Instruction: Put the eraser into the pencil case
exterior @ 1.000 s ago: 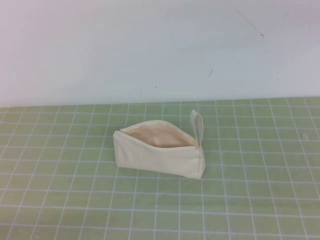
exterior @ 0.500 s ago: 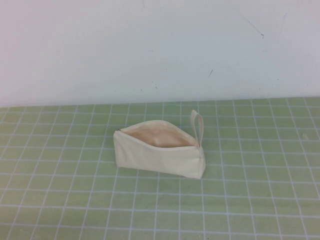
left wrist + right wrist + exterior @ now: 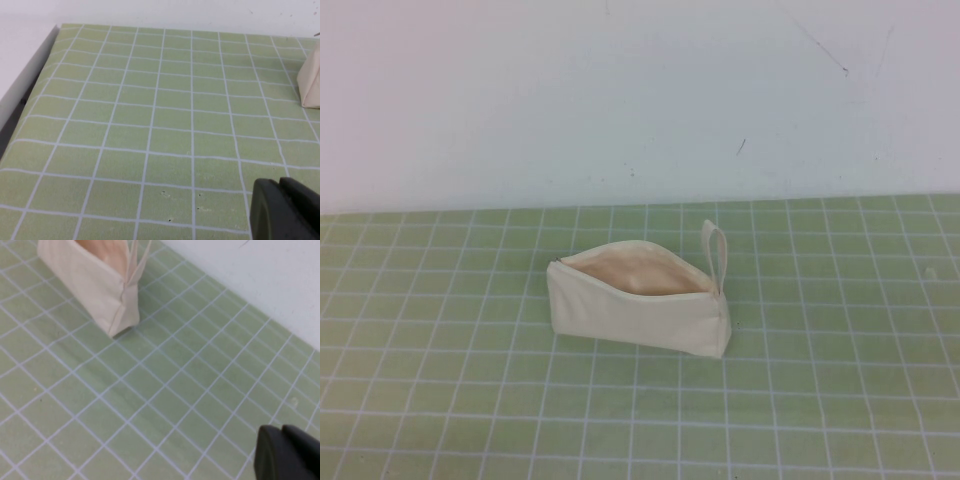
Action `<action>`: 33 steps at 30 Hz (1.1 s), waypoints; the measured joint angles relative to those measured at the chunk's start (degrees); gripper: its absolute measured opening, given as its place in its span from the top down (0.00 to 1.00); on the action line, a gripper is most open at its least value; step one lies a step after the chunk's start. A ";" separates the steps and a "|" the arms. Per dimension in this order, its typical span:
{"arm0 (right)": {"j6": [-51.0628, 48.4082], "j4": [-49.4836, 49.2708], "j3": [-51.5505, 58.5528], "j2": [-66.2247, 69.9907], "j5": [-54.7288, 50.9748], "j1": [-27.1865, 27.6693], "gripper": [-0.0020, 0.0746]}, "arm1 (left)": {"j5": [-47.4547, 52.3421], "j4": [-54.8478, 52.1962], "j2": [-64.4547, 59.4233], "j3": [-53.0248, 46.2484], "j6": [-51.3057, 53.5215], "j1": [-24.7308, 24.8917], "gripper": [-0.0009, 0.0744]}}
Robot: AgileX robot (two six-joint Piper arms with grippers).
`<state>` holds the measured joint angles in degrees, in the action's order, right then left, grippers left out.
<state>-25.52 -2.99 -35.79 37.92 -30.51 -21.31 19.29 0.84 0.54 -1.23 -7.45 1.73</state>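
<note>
The pencil case, a cream-white zip pouch, lies on the green grid mat in the middle of the high view. Its mouth is open and shows the peach lining, with the loop strap at its right end. One end of it shows in the left wrist view, and its strap end in the right wrist view. The eraser is not in view in any frame. My left gripper is shut and empty, low over the mat, well off to the pouch's left. My right gripper is shut and empty, off to the pouch's right. Neither gripper shows in the high view.
The green grid mat covers the table up to a white back wall. The mat's left edge and a white border show in the left wrist view.
</note>
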 joint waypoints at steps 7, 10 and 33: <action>0.00 -0.27 1.34 0.00 -1.89 0.00 0.97 | 0.00 0.00 0.00 0.00 0.00 0.00 0.99; 0.00 -0.27 1.34 0.00 -2.65 0.00 0.97 | 0.00 0.00 0.00 0.00 0.00 0.00 0.99; -2.08 -1.02 37.01 -37.85 20.61 27.01 0.97 | 0.00 0.00 0.00 0.00 0.00 0.00 0.99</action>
<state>-27.61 -4.01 1.22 0.07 -9.90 5.71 19.29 0.84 0.54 -1.23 -7.45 1.73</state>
